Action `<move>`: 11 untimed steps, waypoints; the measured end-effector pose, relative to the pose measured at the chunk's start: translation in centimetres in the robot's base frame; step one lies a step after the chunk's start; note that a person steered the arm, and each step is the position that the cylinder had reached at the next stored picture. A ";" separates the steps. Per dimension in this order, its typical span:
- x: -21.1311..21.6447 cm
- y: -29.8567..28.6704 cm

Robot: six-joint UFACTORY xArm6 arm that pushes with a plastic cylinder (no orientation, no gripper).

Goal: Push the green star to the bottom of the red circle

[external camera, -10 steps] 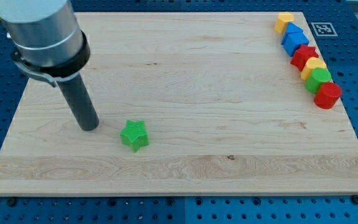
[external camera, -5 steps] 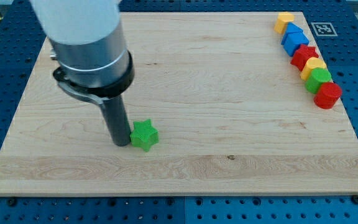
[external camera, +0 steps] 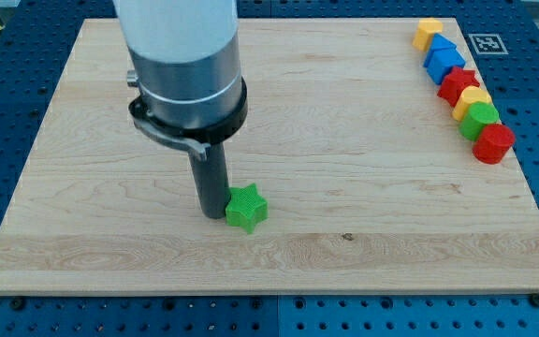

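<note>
Pale wooden tabletop (external camera: 344,112), small green star block (external camera: 247,208) at lower centre-left, our dark rod, my tip (external camera: 213,215) touching the star's left side, we carry no jaws, red circle block (external camera: 493,143) well apart at right edge, closing a column of 7 blocks.

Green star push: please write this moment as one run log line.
my tip: touching green star on its left | red circle: far right, apart | step: not done

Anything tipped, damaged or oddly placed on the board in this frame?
Nothing stands out. My tip touches the green star on its left side; the red circle and the other blocks sit in a tidy line at the view's top right.
</note>
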State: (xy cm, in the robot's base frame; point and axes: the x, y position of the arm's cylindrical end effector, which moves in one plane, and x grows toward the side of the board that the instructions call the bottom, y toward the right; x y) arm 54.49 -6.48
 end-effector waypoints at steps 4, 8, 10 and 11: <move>0.4 8.4; 0.4 17.6; -0.8 20.5; -2.3 21.4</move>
State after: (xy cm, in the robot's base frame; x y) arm 52.22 14.95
